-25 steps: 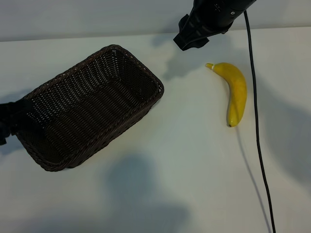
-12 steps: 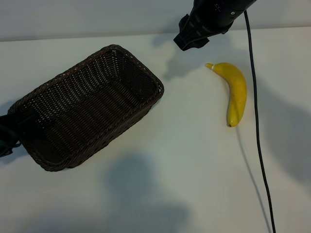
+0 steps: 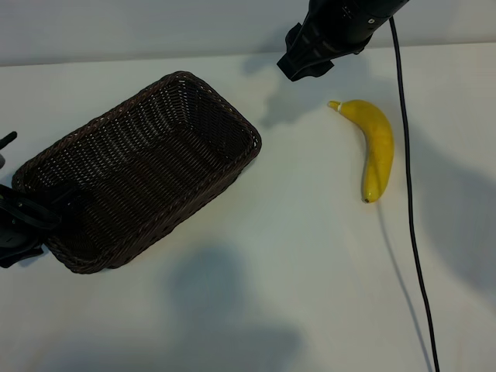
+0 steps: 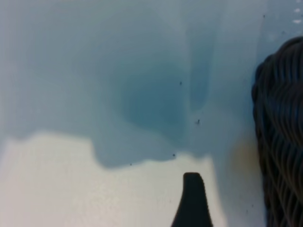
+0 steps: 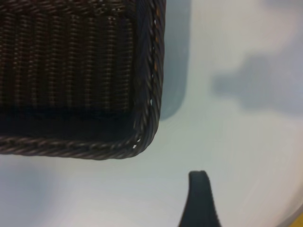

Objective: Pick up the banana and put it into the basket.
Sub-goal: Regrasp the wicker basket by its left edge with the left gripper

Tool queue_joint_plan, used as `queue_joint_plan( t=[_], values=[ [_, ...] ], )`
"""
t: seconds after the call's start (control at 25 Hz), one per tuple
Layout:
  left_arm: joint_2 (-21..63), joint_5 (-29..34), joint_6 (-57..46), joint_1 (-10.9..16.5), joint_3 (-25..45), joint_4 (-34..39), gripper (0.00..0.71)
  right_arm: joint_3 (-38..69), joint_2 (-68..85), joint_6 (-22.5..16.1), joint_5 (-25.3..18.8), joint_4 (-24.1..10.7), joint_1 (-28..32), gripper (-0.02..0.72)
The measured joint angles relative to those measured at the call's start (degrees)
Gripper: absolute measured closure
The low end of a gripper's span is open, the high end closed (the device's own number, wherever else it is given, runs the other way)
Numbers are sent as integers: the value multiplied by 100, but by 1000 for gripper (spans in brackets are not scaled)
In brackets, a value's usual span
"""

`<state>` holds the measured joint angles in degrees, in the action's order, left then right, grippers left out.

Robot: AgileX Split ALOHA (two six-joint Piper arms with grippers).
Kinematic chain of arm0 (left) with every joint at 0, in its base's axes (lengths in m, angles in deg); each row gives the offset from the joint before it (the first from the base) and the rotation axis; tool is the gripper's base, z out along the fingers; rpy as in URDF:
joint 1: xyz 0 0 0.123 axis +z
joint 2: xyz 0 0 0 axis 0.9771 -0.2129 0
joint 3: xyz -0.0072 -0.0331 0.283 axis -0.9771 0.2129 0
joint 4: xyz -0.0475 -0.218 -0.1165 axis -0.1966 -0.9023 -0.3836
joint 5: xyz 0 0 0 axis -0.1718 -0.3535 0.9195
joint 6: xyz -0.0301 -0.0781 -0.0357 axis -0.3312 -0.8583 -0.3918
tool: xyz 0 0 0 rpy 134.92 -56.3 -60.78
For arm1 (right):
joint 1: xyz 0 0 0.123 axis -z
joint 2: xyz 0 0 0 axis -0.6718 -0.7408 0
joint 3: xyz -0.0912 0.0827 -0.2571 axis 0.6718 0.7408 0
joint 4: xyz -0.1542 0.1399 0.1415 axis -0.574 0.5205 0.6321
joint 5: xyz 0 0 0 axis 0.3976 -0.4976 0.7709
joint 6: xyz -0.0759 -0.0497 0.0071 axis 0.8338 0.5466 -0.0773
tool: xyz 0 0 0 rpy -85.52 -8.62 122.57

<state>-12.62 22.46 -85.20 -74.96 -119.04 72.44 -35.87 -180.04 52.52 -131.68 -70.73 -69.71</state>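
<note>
A white counter (image 3: pixel 256 294) fills the exterior view, crossed by soft grey shadows. On its left half sits a dark brown wicker basket (image 3: pixel 143 167), rectangular with rounded corners, lying at an angle with one short end toward the left edge and the other toward the middle of the counter. Nothing lies inside it.

The right arm (image 3: pixel 341 23) reaches in from the top edge, right of centre. Its claw (image 3: pixel 306 62) hangs above the counter between the basket's far corner and the banana, touching neither. Its fingers stand wide apart and hold nothing. The right wrist view shows one dark fingertip (image 5: pixel 200 198) over bare counter, with a basket corner just beyond it.

A thin black cable (image 3: pixel 411 209) runs from the right arm down the right side of the counter.

The banana (image 3: pixel 373 147) lies on the counter right of the basket and well apart from it, pale stem end toward the top edge, just left of the cable.

The left claw (image 3: pixel 19 225) shows at the left edge, right at the basket's near short end. Its fingers are spread wide and empty. In the left wrist view one fingertip (image 4: pixel 191 201) hovers over the counter beside the basket's wall.
</note>
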Motion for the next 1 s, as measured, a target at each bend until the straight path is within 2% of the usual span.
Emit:
queue_joint_plan(
  t=[0.12, 0.24, 0.32, 0.44, 0.84, 1.0],
  values=[
    [-110, -60, 13, 0, 0, -36, 164, 0, 0, 0, -26, 0, 0, 169],
    [-205, -139, 19, 0, 0, -161, 245, 0, 0, 0, -39, 0, 0, 169],
    [-231, -192, 51, 0, 0, -280, 338, 0, 0, 0, -46, 0, 0, 169],
    [-228, -283, 91, -18, 0, -367, 534, 0, 0, 0, -53, 0, 0, 169],
    [-228, -318, 210, -18, 0, -406, 536, 0, 0, 0, -71, 0, 0, 169],
    [-228, -336, 597, -8, 0, -667, 536, 0, 0, 0, -76, 0, 0, 169]
  ],
)
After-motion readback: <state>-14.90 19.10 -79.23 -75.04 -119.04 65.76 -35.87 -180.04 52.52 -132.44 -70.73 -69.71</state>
